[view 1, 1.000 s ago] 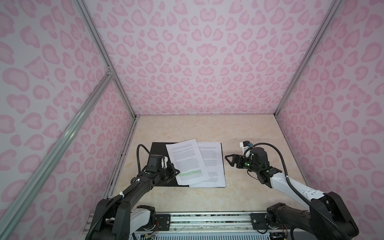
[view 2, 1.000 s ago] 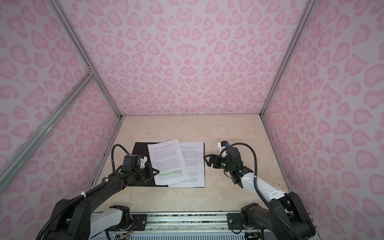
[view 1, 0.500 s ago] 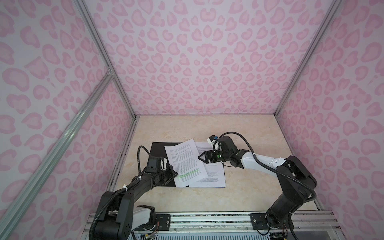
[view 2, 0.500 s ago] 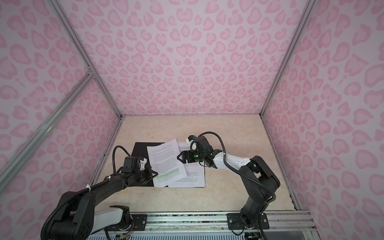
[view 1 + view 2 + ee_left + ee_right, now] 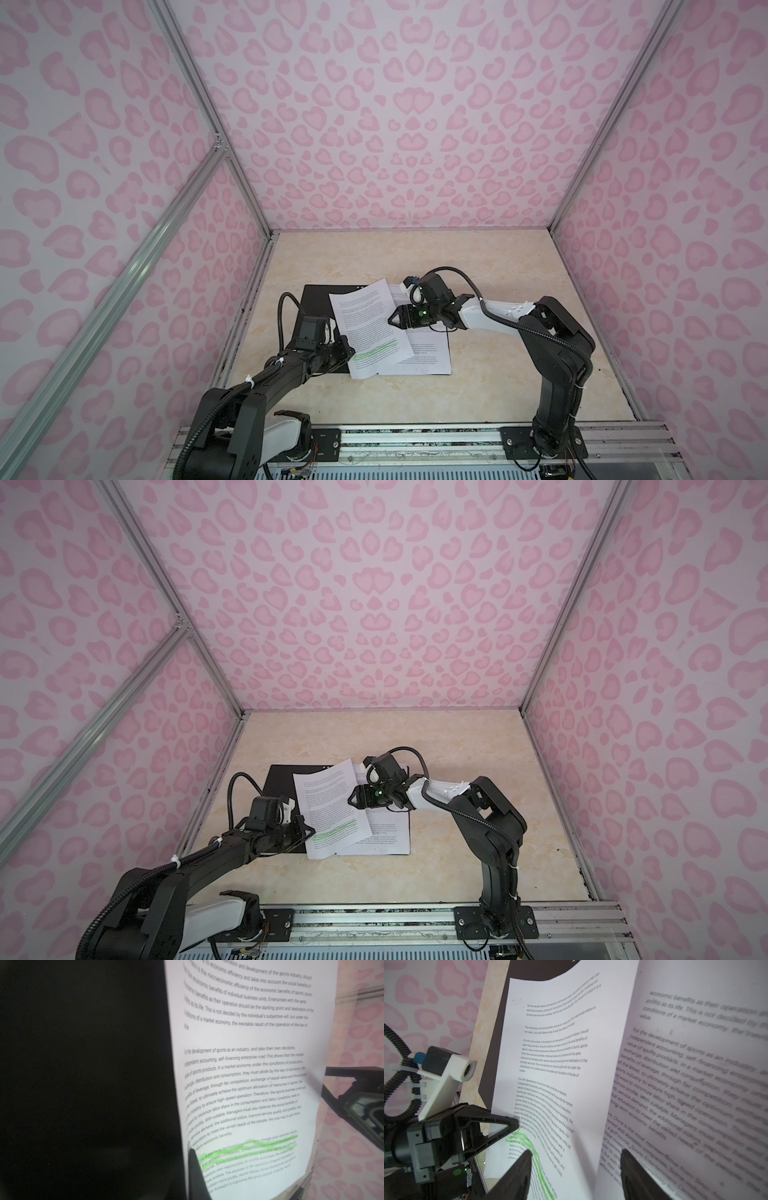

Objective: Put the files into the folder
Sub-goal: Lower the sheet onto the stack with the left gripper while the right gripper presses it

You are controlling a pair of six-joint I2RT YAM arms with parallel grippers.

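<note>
Taking a two-sided hold on the highlighted sheet above the open folder.
Holds that sheet raised and bowed over the other files, flat just right of the folder's bare black panel; pinches its left edge in the closed left gripper; straddles its right edge with the right gripper, jaws apart, nothing clamped. Best to close softly on the margin alone, clear of the files beneath, then lower both edges level and square to them.
</note>
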